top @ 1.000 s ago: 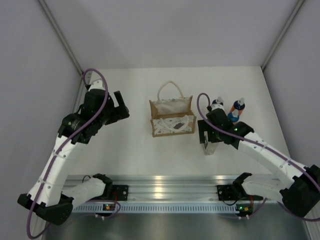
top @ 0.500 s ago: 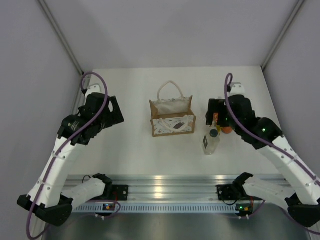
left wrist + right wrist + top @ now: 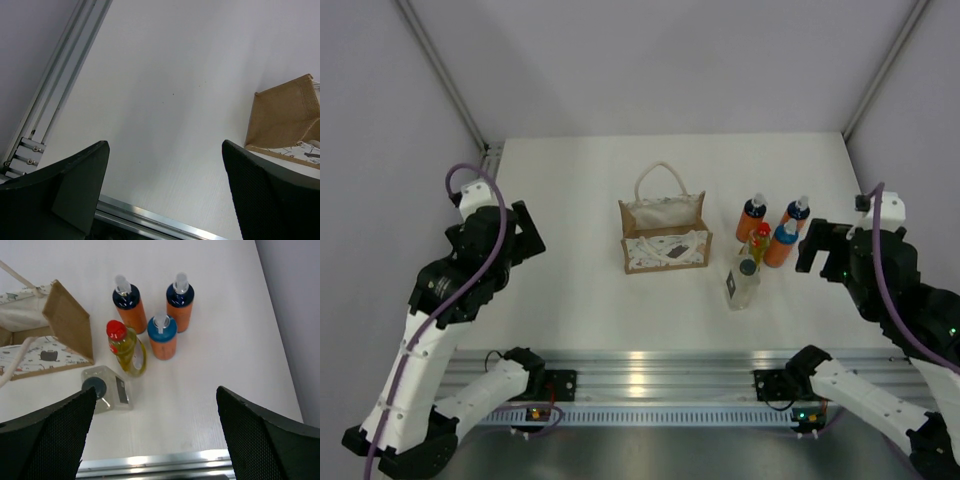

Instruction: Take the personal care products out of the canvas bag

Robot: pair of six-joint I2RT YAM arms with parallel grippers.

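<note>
The tan canvas bag (image 3: 665,235) with white rope handles stands mid-table; its side also shows in the left wrist view (image 3: 287,120) and the right wrist view (image 3: 67,330). To its right stand three orange bottles with blue tops (image 3: 752,217) (image 3: 795,214) (image 3: 782,243), a slim yellow bottle with a red cap (image 3: 759,240) and a clear bottle with a dark grey cap (image 3: 743,283). The same bottles show in the right wrist view (image 3: 129,302) (image 3: 180,301) (image 3: 162,336) (image 3: 125,347) (image 3: 105,389). My left gripper (image 3: 165,195) is open and empty, far left of the bag. My right gripper (image 3: 155,432) is open and empty, right of the bottles.
An aluminium rail (image 3: 640,365) runs along the near table edge. White walls enclose the table at left, back and right. A vertical rail (image 3: 60,85) lies along the left edge.
My right arm has let go of the clear bottle and pulled back to the right and up. My left arm has drawn back to the left, away from the bag.
</note>
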